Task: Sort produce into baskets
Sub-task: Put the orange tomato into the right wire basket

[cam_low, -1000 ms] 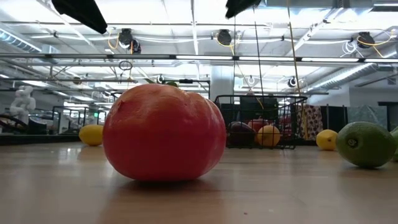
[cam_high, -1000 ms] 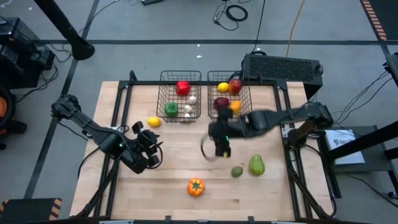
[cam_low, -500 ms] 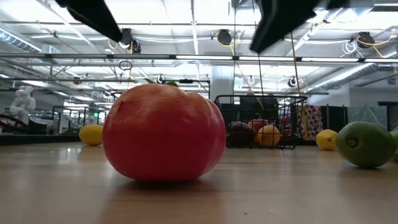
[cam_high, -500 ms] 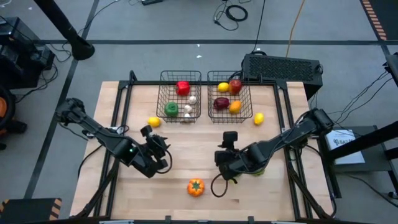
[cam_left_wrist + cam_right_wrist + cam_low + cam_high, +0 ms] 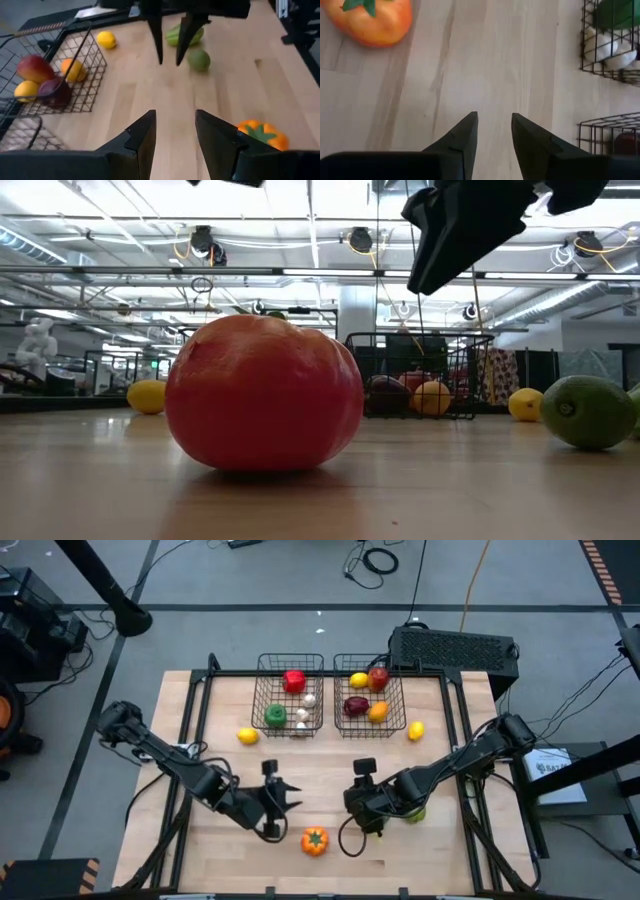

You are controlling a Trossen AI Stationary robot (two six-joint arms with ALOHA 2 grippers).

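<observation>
An orange pepper [image 5: 314,840] lies near the table's front edge and fills the low view [image 5: 262,392]. My left gripper [image 5: 287,804] stands open just left of it, fingers [image 5: 141,137] bare. My right gripper [image 5: 358,814] hovers mostly shut right of the pepper, over bare wood [image 5: 492,132]. Right of it, partly under the arm, a round green piece [image 5: 199,60] and a green pepper [image 5: 186,34] rest on the table. Two lemons [image 5: 247,736] [image 5: 415,730] lie at the outer sides of the two wire baskets [image 5: 262,690] [image 5: 400,690], which hold other produce.
A black box [image 5: 455,648] stands behind the right basket. The left basket holds a red pepper [image 5: 293,680], a green piece and whitish bulbs; the right one holds a lemon, red fruit and an orange. Bare wood lies between the baskets and my grippers.
My left gripper has gone toward the table's right and near edge, up to the orange pepper, rolling as it went. My right gripper has come down from the table's middle toward the near edge and then kept nearly still. The produce has not moved.
</observation>
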